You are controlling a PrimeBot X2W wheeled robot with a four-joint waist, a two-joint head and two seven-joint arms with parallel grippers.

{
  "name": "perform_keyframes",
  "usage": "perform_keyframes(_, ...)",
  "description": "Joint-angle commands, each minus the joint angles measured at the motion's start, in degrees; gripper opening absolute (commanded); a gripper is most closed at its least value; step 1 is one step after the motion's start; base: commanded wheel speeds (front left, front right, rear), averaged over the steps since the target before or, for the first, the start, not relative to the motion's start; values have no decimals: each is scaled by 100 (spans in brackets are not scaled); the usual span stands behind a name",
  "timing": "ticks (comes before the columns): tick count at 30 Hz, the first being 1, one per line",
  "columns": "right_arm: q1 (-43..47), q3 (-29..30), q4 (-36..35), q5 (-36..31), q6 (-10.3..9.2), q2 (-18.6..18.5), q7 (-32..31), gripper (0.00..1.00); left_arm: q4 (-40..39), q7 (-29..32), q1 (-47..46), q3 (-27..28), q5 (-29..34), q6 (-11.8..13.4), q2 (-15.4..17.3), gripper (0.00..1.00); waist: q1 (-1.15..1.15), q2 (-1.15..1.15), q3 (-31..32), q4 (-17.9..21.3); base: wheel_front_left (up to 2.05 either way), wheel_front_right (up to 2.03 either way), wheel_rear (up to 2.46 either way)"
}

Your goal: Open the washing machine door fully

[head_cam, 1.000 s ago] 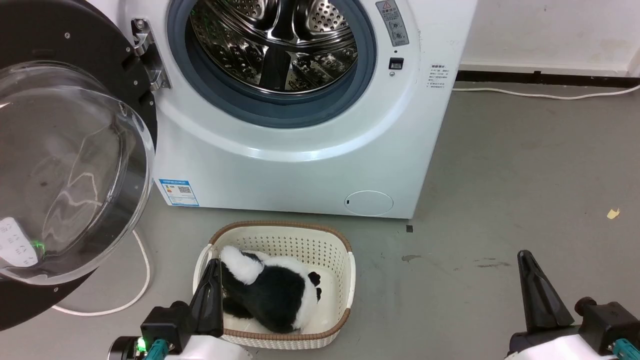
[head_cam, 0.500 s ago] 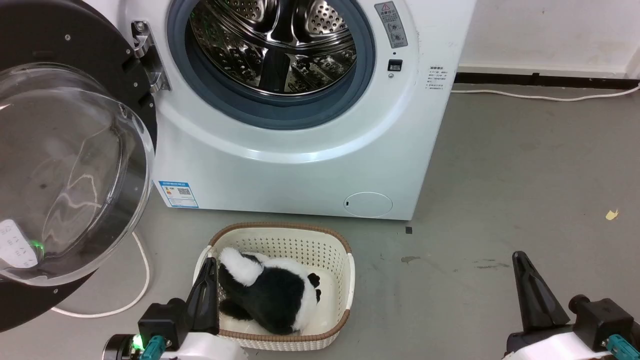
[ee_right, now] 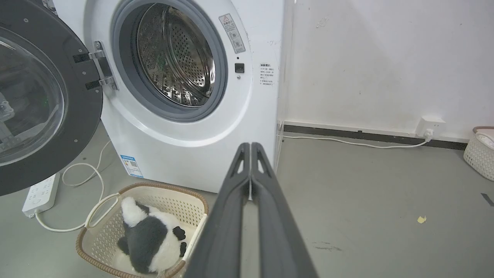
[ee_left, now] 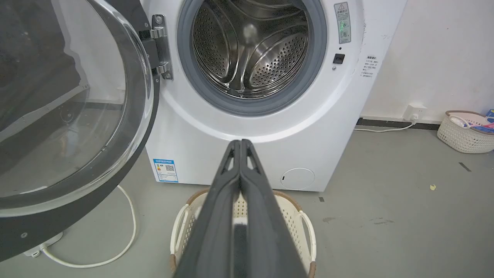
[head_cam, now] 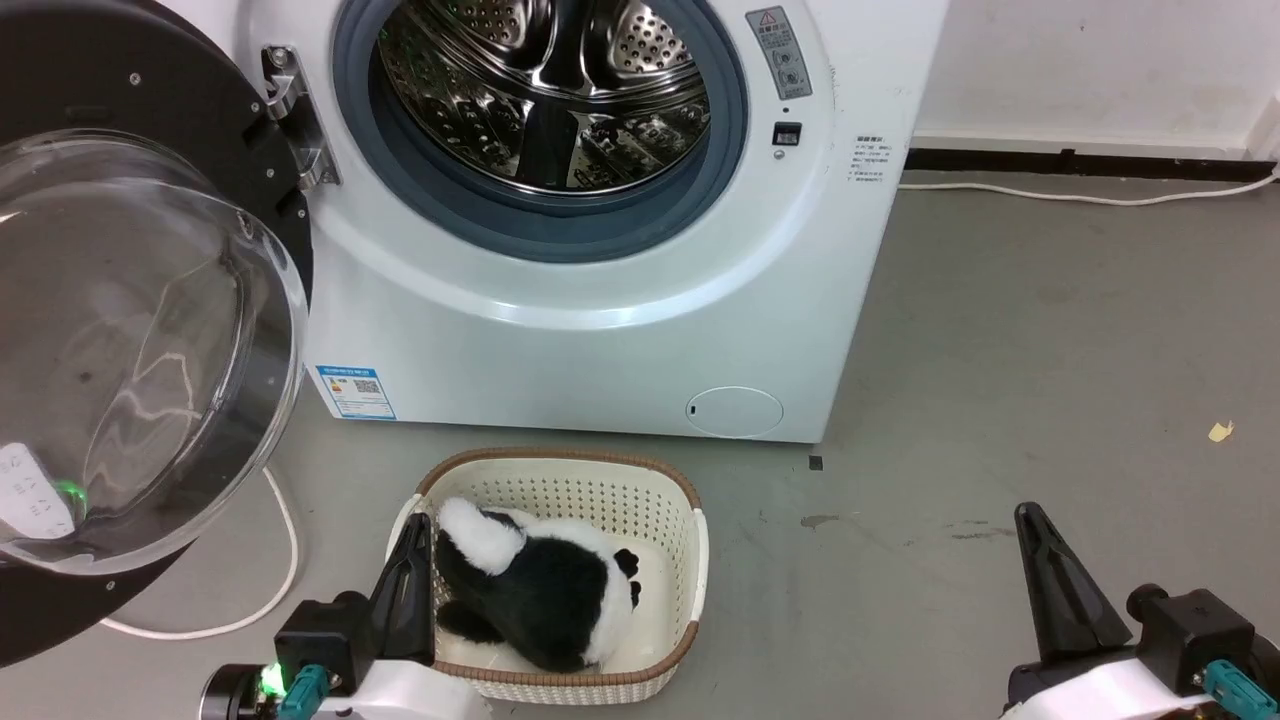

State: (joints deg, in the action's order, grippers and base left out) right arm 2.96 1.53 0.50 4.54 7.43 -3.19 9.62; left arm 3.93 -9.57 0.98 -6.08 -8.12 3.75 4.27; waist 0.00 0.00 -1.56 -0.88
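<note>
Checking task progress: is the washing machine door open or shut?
Open. The washing machine door stands wide to the left on its hinge, leaving the steel drum exposed.

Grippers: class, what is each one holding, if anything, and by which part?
Nothing. The left gripper and right gripper are both shut empty, apart from the open washing machine door.

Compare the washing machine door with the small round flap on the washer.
The washing machine door is very large, the flap small. The door has a black rim around clear glass; the flap is plain white. The door hangs open; the flap sits shut. Both are round.
</note>
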Motion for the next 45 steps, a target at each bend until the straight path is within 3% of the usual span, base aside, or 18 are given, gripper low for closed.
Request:
perform_keyframes(1,-78,-12,-16,-52,2,12,-64,0,-46,65,-38,57,90,-64,-35,0,0,0,6,4,0,0,0)
perform_keyframes(45,-206,-95,-36,-289,4,24,-594,0,-250,591,-73,382,516,-248,-97,0,0,0,94,54,0,0,0)
